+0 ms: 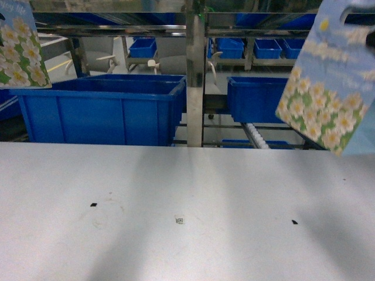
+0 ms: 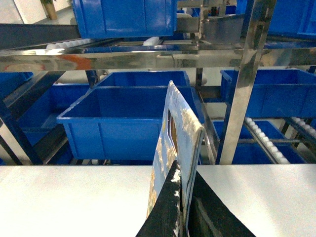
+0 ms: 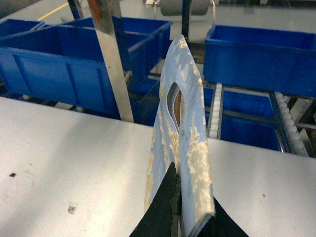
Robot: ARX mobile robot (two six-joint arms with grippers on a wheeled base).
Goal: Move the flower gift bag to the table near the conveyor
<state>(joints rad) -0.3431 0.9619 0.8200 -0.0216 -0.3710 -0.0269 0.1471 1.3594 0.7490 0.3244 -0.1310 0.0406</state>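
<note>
- Backdrop: steel conveyor [image 1: 195,76] racks loaded with blue bins [image 1: 99,111]; white table [image 1: 187,234] in front, bare but for dark specks and a small square marker [image 1: 180,220].
- Left gripper [image 2: 181,197]: fingers pinched together on the edge of a flower gift bag [image 2: 173,148], held above the table.
- Right gripper [image 3: 178,197]: clamped the same way on a second flower gift bag [image 3: 180,123], also aloft.
- Head view: both bags hang at the frame's top corners, neither touching the table.
- Handling, as a judgement: flat paper, light, creases easily and likely sways; grip near the cut-out handle, lower gently so it doesn't tip.
</note>
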